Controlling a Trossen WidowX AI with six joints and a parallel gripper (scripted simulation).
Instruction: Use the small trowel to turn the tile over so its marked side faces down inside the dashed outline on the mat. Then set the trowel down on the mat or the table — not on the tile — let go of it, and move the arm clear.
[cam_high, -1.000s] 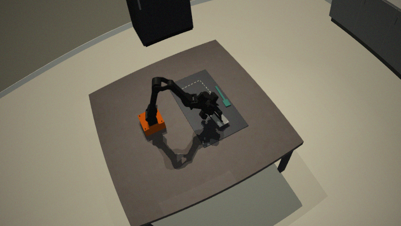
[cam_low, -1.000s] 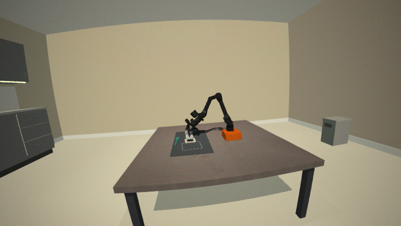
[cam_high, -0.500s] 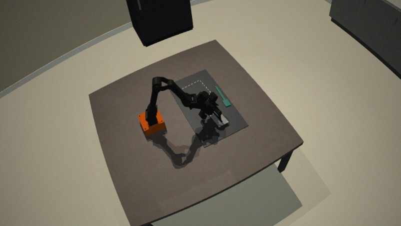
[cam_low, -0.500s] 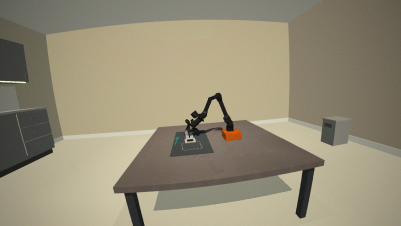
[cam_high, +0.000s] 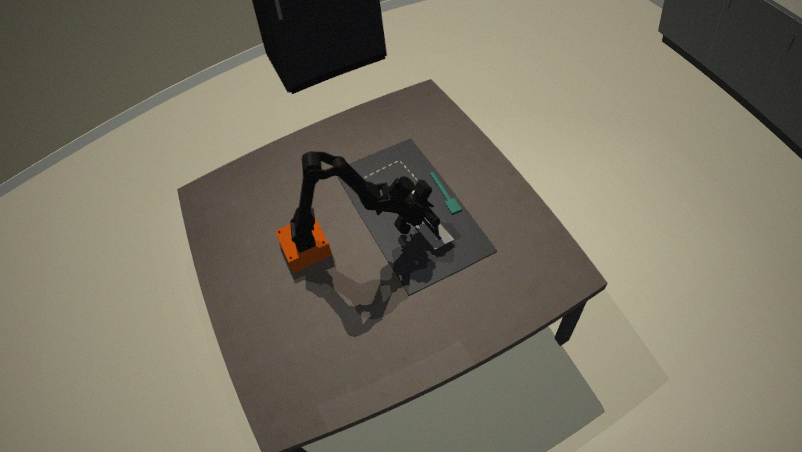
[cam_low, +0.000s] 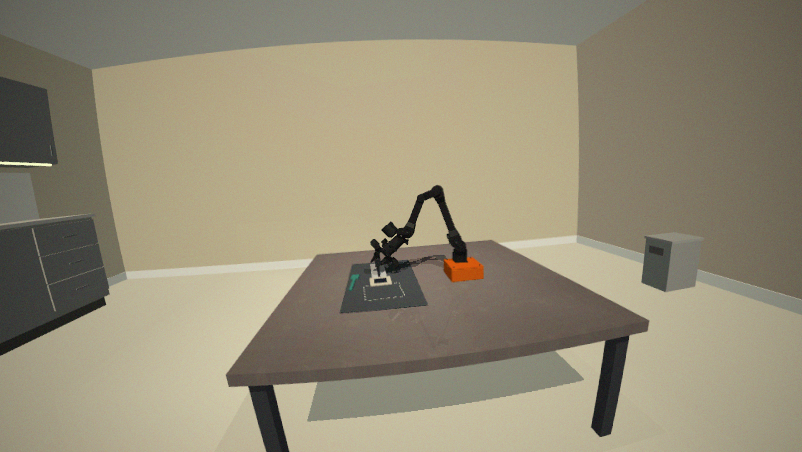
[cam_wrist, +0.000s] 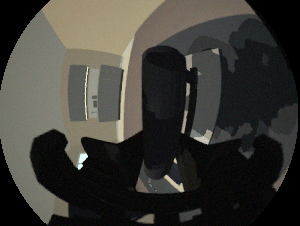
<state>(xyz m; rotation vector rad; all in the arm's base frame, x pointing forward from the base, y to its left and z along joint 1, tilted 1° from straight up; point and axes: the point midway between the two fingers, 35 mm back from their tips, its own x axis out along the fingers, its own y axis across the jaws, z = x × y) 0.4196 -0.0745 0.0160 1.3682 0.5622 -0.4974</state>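
My gripper (cam_high: 436, 229) (cam_low: 377, 271) is shut on the trowel, low over the mat (cam_high: 477, 247) (cam_low: 414, 302). The trowel's pale grey blade (cam_high: 445, 232) (cam_wrist: 206, 95) points away from the dashed outline; its dark handle (cam_wrist: 162, 105) fills the middle of the wrist view. The tile (cam_low: 380, 280), pale-rimmed with its dark mark facing up, lies flat beside the dashed outline (cam_high: 399, 161) (cam_low: 363, 291), under and next to the gripper. The arm mostly hides the tile in the top view. Whether blade and tile touch cannot be told.
A green flat-bladed tool (cam_high: 453, 206) (cam_low: 353, 279) lies on the mat along its outer side. The arm's orange base (cam_high: 308, 258) (cam_low: 463, 270) stands on the table (cam_high: 269, 359) (cam_low: 505, 320), beside the mat. The arm's shadow falls across the table and mat.
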